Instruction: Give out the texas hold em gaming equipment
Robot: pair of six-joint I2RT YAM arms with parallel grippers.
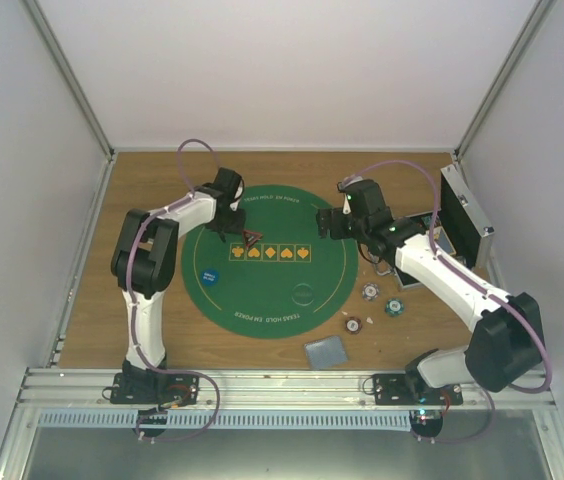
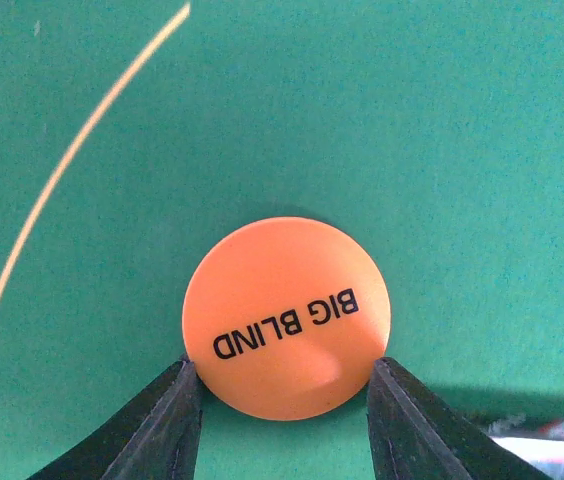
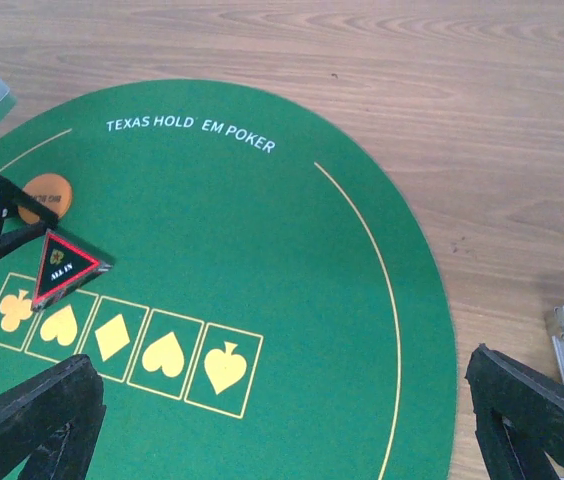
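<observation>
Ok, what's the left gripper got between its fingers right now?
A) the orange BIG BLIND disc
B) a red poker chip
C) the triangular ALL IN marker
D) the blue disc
A: the left wrist view shows the left gripper closed on the orange BIG BLIND disc, one finger against each side of its edge, with the green mat behind it.

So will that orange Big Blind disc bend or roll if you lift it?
Probably not bend: the orange disc looks like stiff plastic. Its smooth face suggests it could slip from the jaws pinching its rim. Lying flat on the green felt mat, it shouldn't roll.
</observation>
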